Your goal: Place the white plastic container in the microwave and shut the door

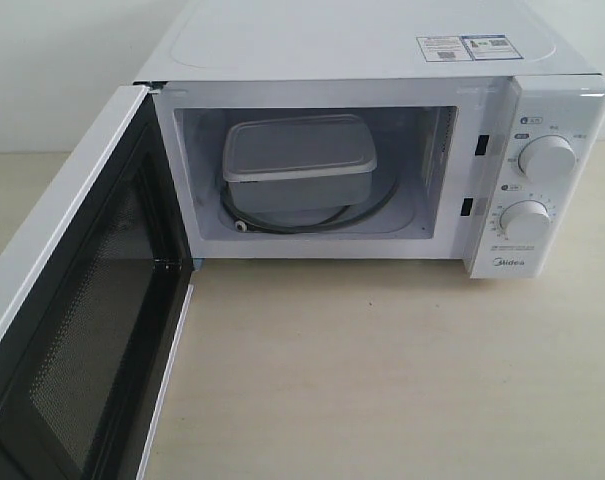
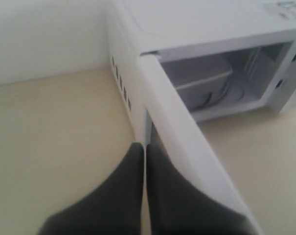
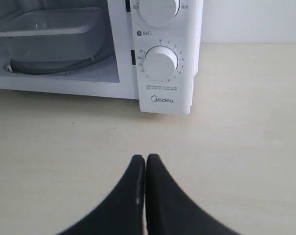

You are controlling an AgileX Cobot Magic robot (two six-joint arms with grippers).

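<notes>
The white plastic container (image 1: pixel 300 162) rests on the glass turntable inside the microwave (image 1: pixel 542 110), lid on; it also shows in the wrist views (image 2: pixel 201 78) (image 3: pixel 52 34). The door (image 1: pixel 77 300) stands wide open to the left, its black mesh inner face toward the exterior camera. My left gripper (image 2: pixel 145 146) is shut and empty, behind the door's outer face (image 2: pixel 187 142) near its free edge. My right gripper (image 3: pixel 146 157) is shut and empty, over the table in front of the microwave's dial panel (image 3: pixel 160 61). Neither gripper appears in the exterior view.
A beige tabletop (image 1: pixel 382 380) stretches in front of the microwave. A white wall (image 2: pixel 45 39) rises behind it. Two round dials (image 1: pixel 545 158) sit on the right panel, and stickers (image 1: pixel 467 47) lie on the top.
</notes>
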